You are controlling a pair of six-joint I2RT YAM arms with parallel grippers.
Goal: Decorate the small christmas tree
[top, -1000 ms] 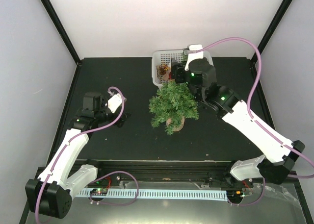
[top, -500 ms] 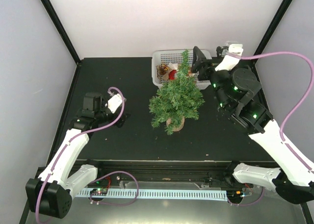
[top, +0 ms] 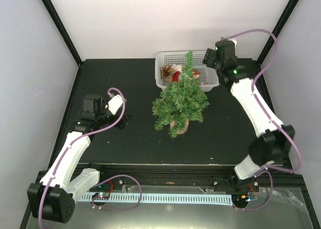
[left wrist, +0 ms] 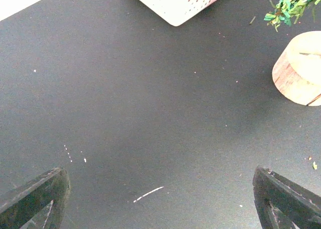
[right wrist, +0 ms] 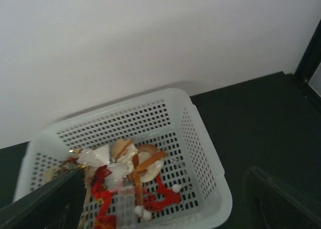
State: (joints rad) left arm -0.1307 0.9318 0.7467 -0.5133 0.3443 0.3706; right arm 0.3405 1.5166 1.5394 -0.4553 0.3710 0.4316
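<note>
Black surface (top: 125, 78) | step, likely: fetching ornament | right hand (right wrist: 164, 173) wide, empty, over white basket (right wrist: 200, 134) | left hand (left wrist: 160, 171) wide, idle | next: lower, pinch one ornament (right wrist: 145, 164) for small christmas tree (top: 179, 101)

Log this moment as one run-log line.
left gripper open over black table | right gripper open near white plastic basket of ornaments | small green christmas tree upright, no ornaments visible on it

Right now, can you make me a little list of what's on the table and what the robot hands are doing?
Tree: small christmas tree, upright mid-table, no decorations visible on it
Basket: white basket, behind the tree
Inside: red, gold and white ornaments
Left gripper: open, empty, well above the table
Right gripper: open, empty, above the basket
</note>
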